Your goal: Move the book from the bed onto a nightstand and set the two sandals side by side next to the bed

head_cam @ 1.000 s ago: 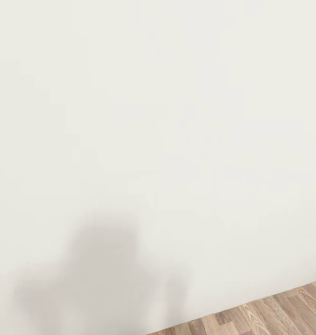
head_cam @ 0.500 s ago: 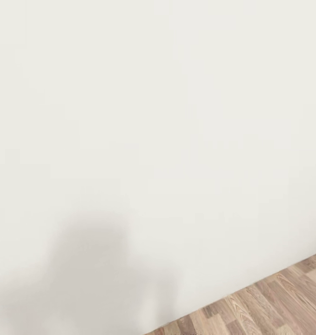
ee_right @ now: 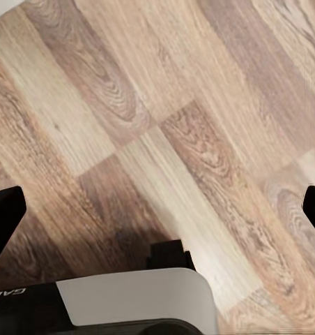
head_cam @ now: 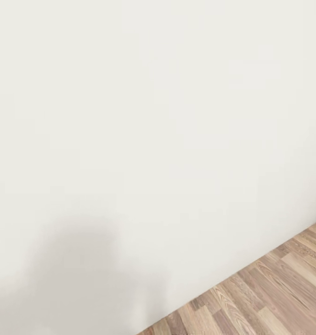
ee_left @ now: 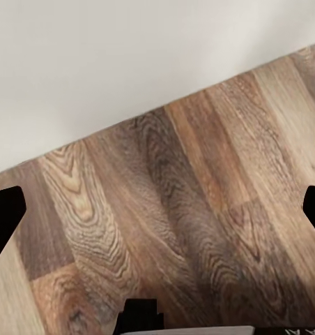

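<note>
A plain white wall (head_cam: 144,116) takes up most of the head view, and a strip of wood-plank floor (head_cam: 269,298) runs along its base at the lower right. The book, the bed, the nightstand and the sandals are out of view. My left gripper (ee_left: 157,213) hangs open over the planks close to the wall's foot, its black fingertips (ee_left: 4,216) far apart with nothing between them. My right gripper (ee_right: 157,213) is open too, above bare planks, and it holds nothing.
My own soft grey shadow (head_cam: 78,270) falls on the wall at the lower left. The wall stands close in front of me. Open floor (ee_right: 199,105) stretches to the right. A white and black part of my arm (ee_right: 129,300) shows in the right wrist view.
The whole head view has shifted, so the camera has turned. More floor shows at the lower right, and the shadow has slid left. Neither gripper has taken hold of anything.
</note>
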Controlling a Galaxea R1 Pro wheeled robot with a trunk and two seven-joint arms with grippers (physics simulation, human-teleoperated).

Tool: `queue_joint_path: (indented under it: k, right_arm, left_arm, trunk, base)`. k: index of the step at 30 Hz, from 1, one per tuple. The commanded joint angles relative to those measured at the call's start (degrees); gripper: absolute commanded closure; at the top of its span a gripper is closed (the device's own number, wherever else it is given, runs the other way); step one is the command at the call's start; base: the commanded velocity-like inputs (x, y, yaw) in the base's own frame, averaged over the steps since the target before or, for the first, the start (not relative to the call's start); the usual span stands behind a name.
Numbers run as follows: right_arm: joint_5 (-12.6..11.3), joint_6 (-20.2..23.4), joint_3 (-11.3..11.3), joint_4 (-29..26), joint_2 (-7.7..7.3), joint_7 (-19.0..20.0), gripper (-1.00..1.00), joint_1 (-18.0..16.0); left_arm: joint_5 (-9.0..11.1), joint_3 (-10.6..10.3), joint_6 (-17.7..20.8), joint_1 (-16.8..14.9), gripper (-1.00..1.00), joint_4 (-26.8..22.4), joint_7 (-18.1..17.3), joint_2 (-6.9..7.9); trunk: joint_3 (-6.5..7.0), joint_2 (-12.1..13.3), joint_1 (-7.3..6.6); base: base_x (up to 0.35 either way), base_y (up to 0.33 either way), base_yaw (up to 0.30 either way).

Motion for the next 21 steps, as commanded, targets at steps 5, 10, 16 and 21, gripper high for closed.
queue_joint_path:
  k: [5,10,16,21]
  right_arm:
    - [-0.05,-0.09,-0.14,-0.02,0.02,0.09,-1.0,-0.01]
    - [-0.05,-0.07,-0.14,-0.02,0.02,0.09,-1.0,-0.01]
    - [-0.05,-0.11,-0.16,-0.02,0.02,0.09,-1.0,-0.01]
    - [-0.05,-0.1,-0.19,-0.02,0.02,0.09,-1.0,-0.01]
  left_arm:
    - [0.08,0.01,-0.17,-0.02,-1.0,0.04,0.02,0.0]
    - [0.08,0.01,-0.17,-0.02,-1.0,0.02,0.02,0.0]
    - [0.08,-0.02,-0.17,-0.02,-1.0,0.02,0.02,0.0]
    - [0.08,0.01,-0.17,-0.02,-1.0,0.04,0.02,0.0]
  trunk:
    - [-0.15,-0.03,0.0]
    - [-0.26,-0.03,0.0]
    - [-0.38,-0.03,0.0]
    - [-0.48,-0.03,0.0]
  base:
    - [0.0,0.0,-0.235]
    - [0.016,0.0,-0.235]
    - [0.18,0.0,-0.235]
    - [0.044,0.0,-0.235]
